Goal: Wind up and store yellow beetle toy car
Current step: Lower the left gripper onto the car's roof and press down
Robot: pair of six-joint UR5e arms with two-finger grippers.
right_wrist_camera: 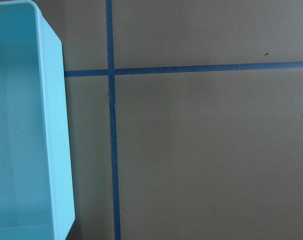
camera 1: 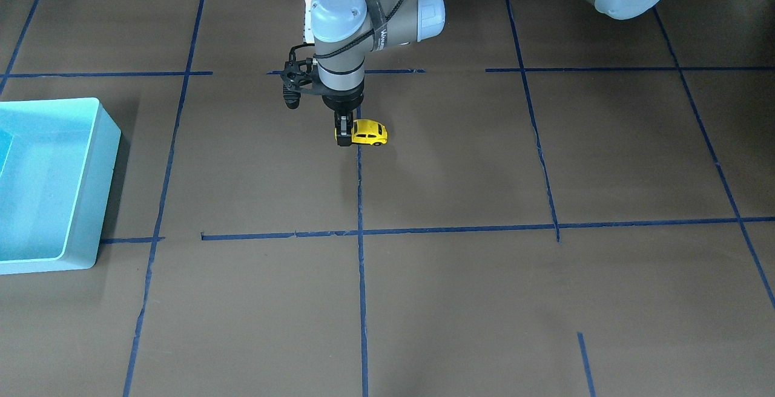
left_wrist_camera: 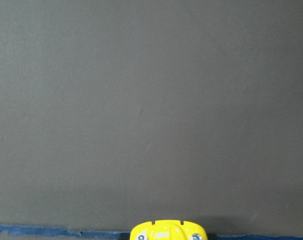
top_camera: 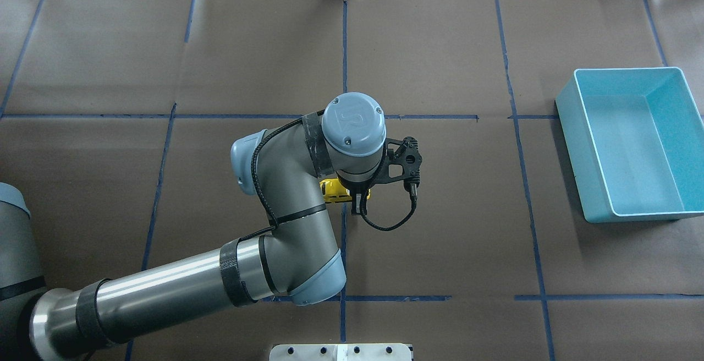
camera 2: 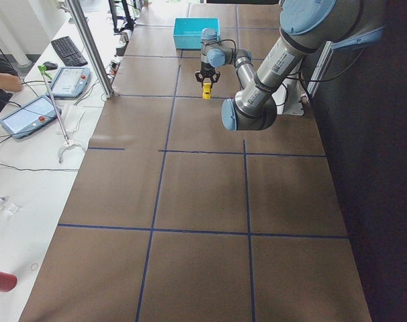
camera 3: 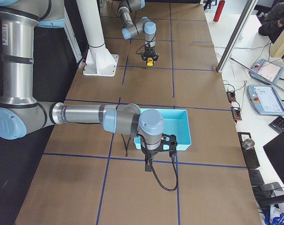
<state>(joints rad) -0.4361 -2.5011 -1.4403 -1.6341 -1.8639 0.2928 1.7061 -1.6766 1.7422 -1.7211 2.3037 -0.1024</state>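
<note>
A: Status on the left tool?

B: My left tool (camera 1: 344, 135) is about half open, pinching 1 end of the yellow beetle toy car (camera 1: 370, 132). The car is mid-bench (camera 1: 484, 300), on the blue tape line (camera 1: 359, 191) and well apart from the blue bin (camera 1: 109, 197). Can't tell if the wheels touch the bench.

A: Risks?

B: The grip is off-centre, on the tip only, so I'd expect the car to yaw or pop out when it's dragged back for the wind-up. With too little downforce the wheels would skid and the spring wouldn't charge. If I lose hold once it's wound, it runs off across the bench.

A: Pose?

B: Wrist vertical, tool pointing straight down, elbow bent, forearm coming in from my left side. My right tool (camera 3: 148, 165) hangs just beside the bin. Can't tell whether it's open or closed.
</note>
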